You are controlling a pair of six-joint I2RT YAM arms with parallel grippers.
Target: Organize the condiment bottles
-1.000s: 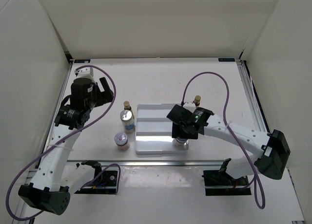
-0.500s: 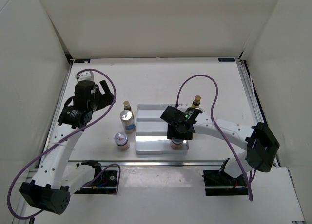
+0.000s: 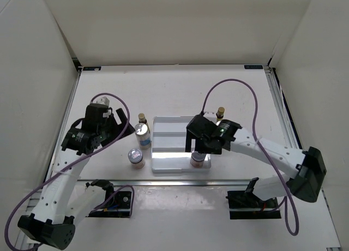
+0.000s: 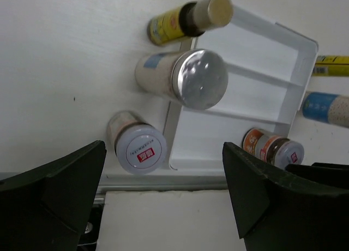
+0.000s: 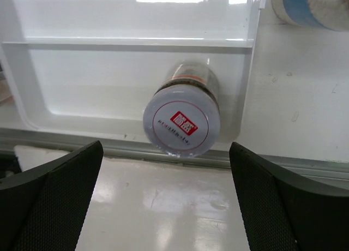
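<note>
A white stepped tray (image 3: 173,147) lies mid-table. One squat jar with a red-marked lid (image 5: 181,125) stands upright in the tray's lowest step at its near right corner (image 3: 198,160). My right gripper (image 5: 166,199) is open just above it, fingers apart from the jar (image 3: 198,150). Left of the tray stand a slim amber bottle (image 3: 142,118), a silver-lidded blue-labelled jar (image 3: 142,133) and a second squat jar (image 3: 136,156). My left gripper (image 3: 118,126) hangs open and empty beside them (image 4: 163,202). Another amber bottle (image 3: 220,112) stands right of the tray, and a second blue-labelled jar (image 4: 326,106) shows there.
The metal rail of the table's near edge (image 3: 180,181) runs just below the tray. White walls (image 3: 32,87) close in the left, back and right. The right arm (image 3: 262,150) reaches in over the table's right half.
My right gripper has opened and let go of the squat jar, which now stands in the tray. My left arm has come down and nearer to the bottles left of the tray.
</note>
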